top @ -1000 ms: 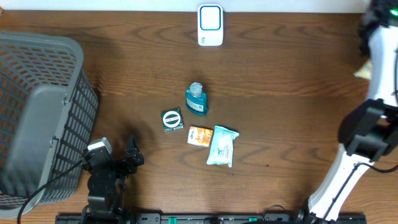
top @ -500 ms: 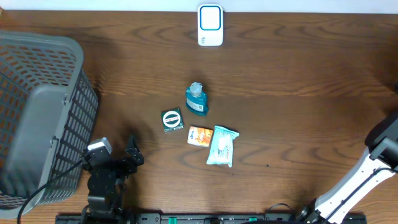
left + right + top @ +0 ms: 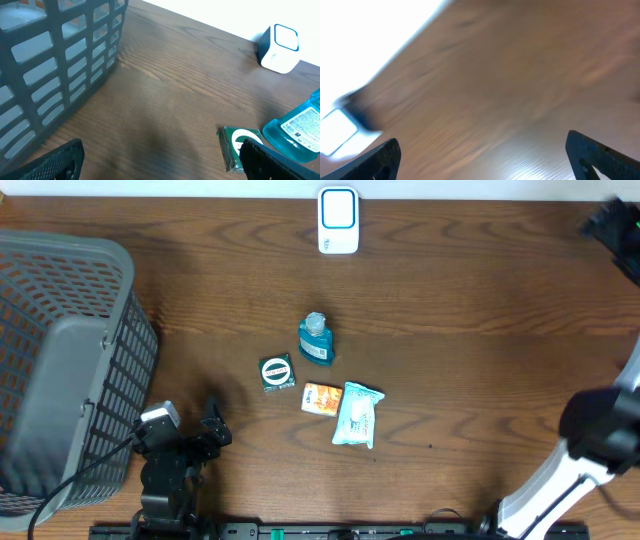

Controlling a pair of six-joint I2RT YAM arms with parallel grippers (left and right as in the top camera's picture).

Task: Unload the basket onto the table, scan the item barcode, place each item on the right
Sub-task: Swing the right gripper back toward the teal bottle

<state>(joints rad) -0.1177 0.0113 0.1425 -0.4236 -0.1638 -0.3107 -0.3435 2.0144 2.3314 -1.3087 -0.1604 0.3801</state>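
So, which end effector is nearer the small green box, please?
Left. The left end effector is close to the small green box, on its near-left side; the right end effector is far off toward the back right.

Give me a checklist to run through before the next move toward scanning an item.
1. Left gripper open and empty: ok.
2. Right gripper open and empty: ok.
3. Scanner unobstructed: ok.
4. Orange packet apart from wipes pack: not ok, they touch.
5. Barcode facing up on any item: cannot tell.
6. Right wrist view sharp enough to guide a reach: not ok, it is blurred.
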